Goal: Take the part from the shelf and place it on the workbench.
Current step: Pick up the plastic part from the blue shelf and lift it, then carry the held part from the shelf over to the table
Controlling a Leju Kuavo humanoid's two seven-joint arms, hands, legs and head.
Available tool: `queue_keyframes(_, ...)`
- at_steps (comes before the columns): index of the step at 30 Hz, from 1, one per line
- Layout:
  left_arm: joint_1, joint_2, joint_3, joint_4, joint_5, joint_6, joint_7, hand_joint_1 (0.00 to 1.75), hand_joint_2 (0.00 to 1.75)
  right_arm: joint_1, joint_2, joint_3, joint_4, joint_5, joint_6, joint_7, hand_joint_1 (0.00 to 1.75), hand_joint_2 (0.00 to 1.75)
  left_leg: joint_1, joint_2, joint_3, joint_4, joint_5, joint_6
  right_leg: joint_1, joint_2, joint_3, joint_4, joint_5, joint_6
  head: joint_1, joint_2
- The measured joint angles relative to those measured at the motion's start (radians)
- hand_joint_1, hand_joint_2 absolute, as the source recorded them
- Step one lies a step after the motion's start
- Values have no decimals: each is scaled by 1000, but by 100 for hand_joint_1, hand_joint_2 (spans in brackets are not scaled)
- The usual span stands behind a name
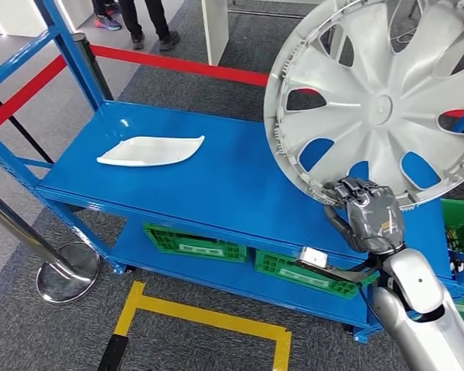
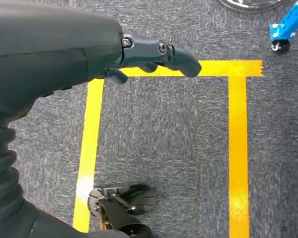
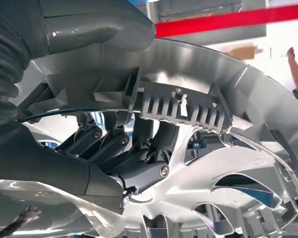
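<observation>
Progress: you have the wheel cover (image 1: pixel 376 100) lifted off the blue shelf (image 1: pixel 235 185); by my reading the pick is done, and the carry and the set-down on the workbench are left.
Right hand: your right hand (image 1: pixel 366 212) grips the wheel cover at its lower rim, thumb on one face and the darker fingers (image 3: pixel 113 144) hooked through a spoke opening on the other.
Wheel cover: it stands tilted on edge above your fingers, its silver spoked face toward you, clear of the shelf top.
Left hand: your left hand (image 2: pixel 155 54) hangs over the floor and holds nothing, its fingers loosely extended.
Shelf top: off to the left of your gripping fingers lies a flat white panel (image 1: pixel 151 151), well apart from them.
Below your fingers: green crates (image 1: pixel 195 241) sit on the lower level.
Floor: grey carpet with yellow tape (image 1: pixel 200 313) marking a box.
Room: a red barrier belt (image 1: pixel 177 65) runs behind the shelf, and a person's legs (image 1: pixel 145 19) stand beyond it.
Workbench: I cannot say where it is.
</observation>
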Motion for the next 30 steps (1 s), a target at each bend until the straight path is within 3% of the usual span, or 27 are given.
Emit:
queue_keyframes(2, 1, 0, 0, 0, 1, 0, 0, 0, 175, -12, 0, 4, -1, 7, 3, -1, 175, 175, 3, 0, -60, 131, -56, -7, 0, 0, 0, 0, -1, -4, -1, 0)
queue_keyframes(3, 1, 0, 0, 0, 2, 0, 0, 0, 175, -16, 0, 5, -1, 10, 5, -2, 175, 175, 4, 1, -82, 177, -67, -8, 0, 0, 1, 0, -1, -5, -1, 0)
queue_keyframes(4, 1, 0, 0, 0, 4, 2, 0, 0, 175, -20, 0, 8, -1, 14, 6, -4, 175, 175, 4, 1, -91, 190, -59, -7, 0, 1, 2, 1, -2, -5, -1, 0)
queue_keyframes(5, 1, 0, 0, 0, 5, 5, 1, 0, 175, -23, 0, 10, -1, 18, 8, -6, 175, 175, 4, 1, -83, 166, -33, -3, 1, 2, 3, 1, -3, -6, -1, 0)
queue_keyframes(7, 0, 0, 0, 0, 8, 17, 4, 0, 175, -31, -1, 16, -1, 26, 10, -9, 175, 175, 2, 0, -29, 40, 42, 10, 2, 4, 8, 0, -5, -4, -1, 0)
queue_keyframes(9, 0, 0, 0, 0, 10, 32, 13, 0, 175, -42, -3, 23, -1, 42, 9, -9, 175, 175, -3, 0, 15, -63, 79, 21, 4, 6, 8, 0, -7, 1, -1, 0)
queue_keyframes(12, -1, -1, 0, 0, 16, 56, 25, 0, 175, -59, -9, 35, -1, 75, 8, -5, 175, 175, -3, 1, 24, -95, 75, 25, 5, 5, 1, -2, -5, 16, -1, 0)
queue_keyframes(14, -3, -3, 1, 0, 20, 68, 29, 0, 175, -72, -12, 45, -1, 89, 8, -3, 175, 175, 2, 2, 28, -107, 81, 32, 5, 3, -15, 22, -26, 26, 1, 0)
queue_keyframes(17, -6, -4, 1, 0, 22, 75, 34, 0, 175, -89, -16, 61, 1, 96, 10, -2, 175, 175, 4, 2, 29, -112, 86, 38, 5, 1, -92, 190, -110, 34, 3, 0)
queue_keyframes(19, -5, -5, 1, 0, 25, 76, 36, 0, 175, -92, -17, 69, 4, 96, 12, -2, 175, 175, 3, 2, 29, -110, 86, 38, 5, 1, -131, 273, -131, 39, 3, 0)
queue_keyframes(20, -6, -6, 1, 0, 27, 77, 37, 0, 175, -93, -17, 74, 6, 96, 13, -2, 175, 175, 3, 2, 29, -108, 86, 38, 4, 1, -125, 259, -112, 40, 3, 0)
queue_keyframes(23, -7, -8, 1, 0, 32, 80, 37, 0, 175, -110, -18, 90, 10, 96, 17, -2, 175, 175, 1, 2, 24, -97, 86, 33, 0, -2, -34, 80, -19, 41, 3, 0)
queue_keyframes(24, -8, -8, 2, 0, 34, 80, 37, 0, 175, -118, -18, 94, 12, 96, 17, -2, 175, 175, -1, 2, 19, -92, 87, 28, 0, -1, -13, 38, -6, 38, 3, 0)
queue_keyframes(28, -8, -8, 2, 0, 39, 80, 41, 0, 175, -126, -18, 110, 16, 96, 19, -1, 175, 175, -4, 0, 2, -82, 92, 8, 1, -1, -9, 13, 4, 15, 1, 0)
queue_keyframes(30, -7, -7, 2, 0, 39, 80, 42, 0, 175, -126, -18, 116, 18, 96, 19, 0, 175, 175, -2, 0, -17, -31, 43, -3, -2, -4, -18, 10, 15, 0, -2, 0)
